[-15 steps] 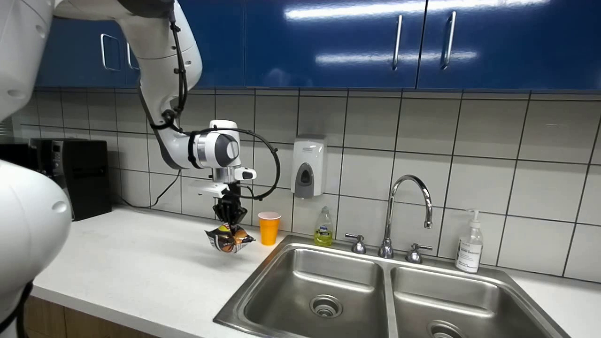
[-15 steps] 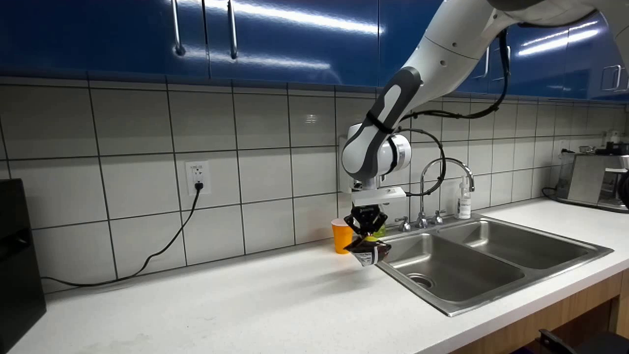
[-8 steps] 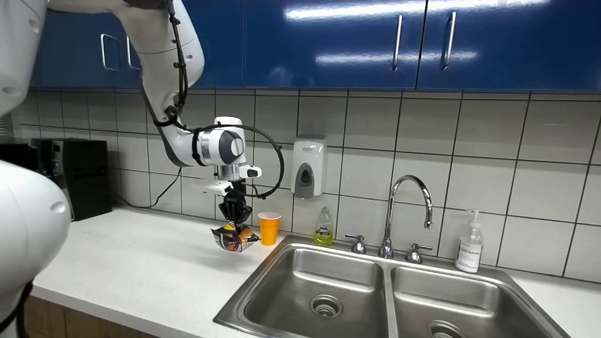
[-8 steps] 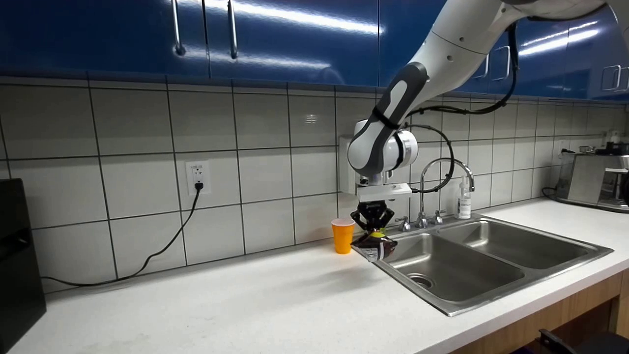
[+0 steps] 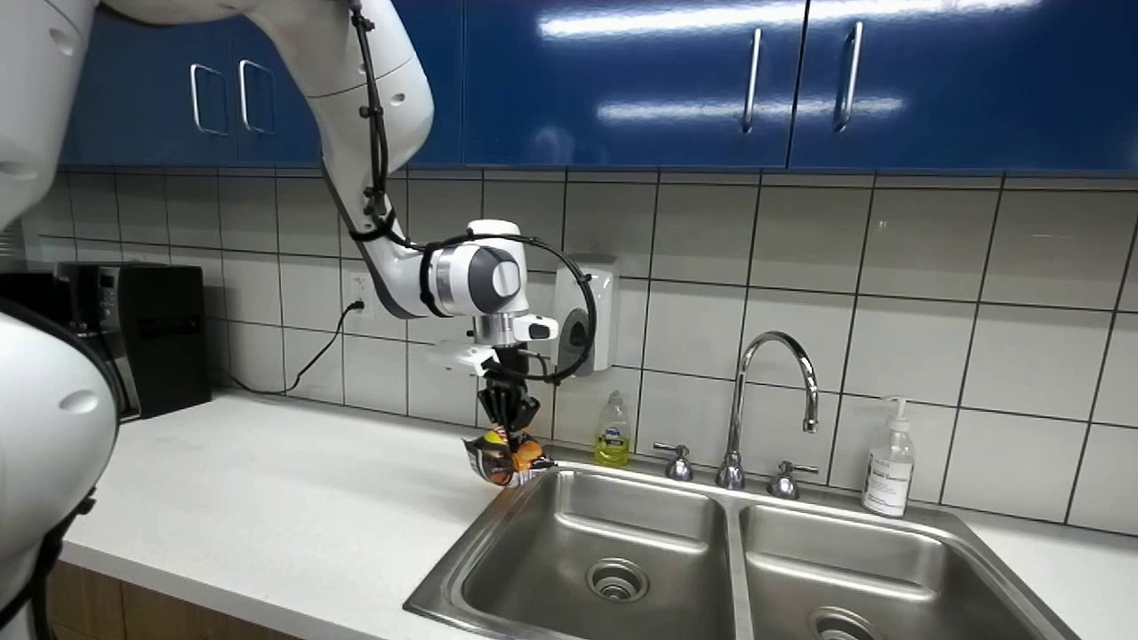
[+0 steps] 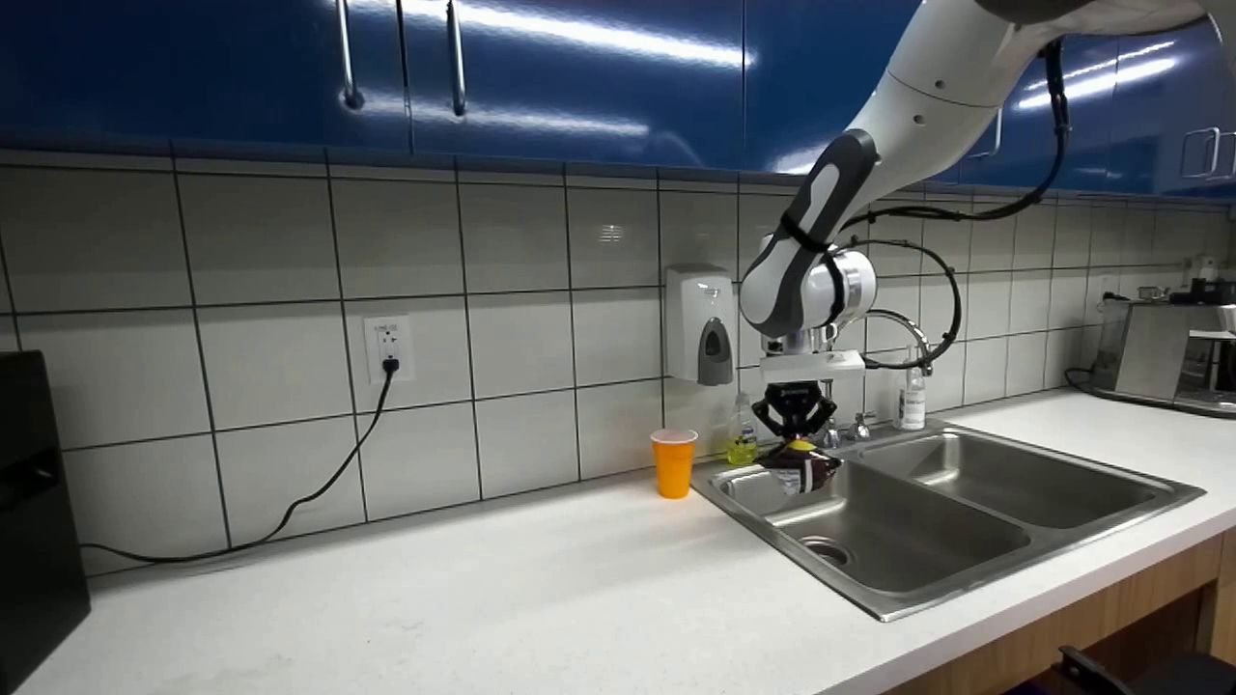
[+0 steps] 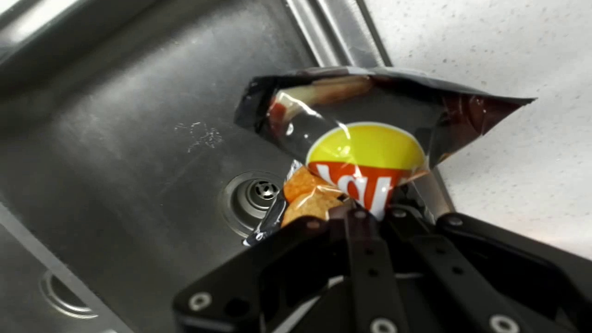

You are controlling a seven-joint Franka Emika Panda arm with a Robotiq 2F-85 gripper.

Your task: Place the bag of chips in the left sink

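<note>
The bag of chips, dark with a yellow and red logo, hangs from my black gripper (image 5: 509,427). The bag shows in both exterior views (image 5: 505,460) (image 6: 800,468) and large in the wrist view (image 7: 365,143). My gripper, also in both exterior views (image 6: 796,439) and the wrist view (image 7: 377,215), is shut on the bag's middle; the fingertips are partly hidden by the bag. The bag is in the air around the outer side edge of the left sink (image 5: 658,524). In the wrist view the left sink (image 7: 138,138) and its drain lie below it, with white counter to the right.
An orange cup (image 6: 674,465) stands on the counter by the sink's corner; it is hidden behind the bag in an exterior view. A dish soap bottle (image 5: 613,433), the faucet (image 5: 736,418) and a pump bottle (image 5: 890,467) stand along the back. The right sink (image 5: 853,560) lies beyond the divider.
My gripper has carried the bag from over the counter toward the sink, past the orange cup, to the sink's edge. The grip looks the same.
</note>
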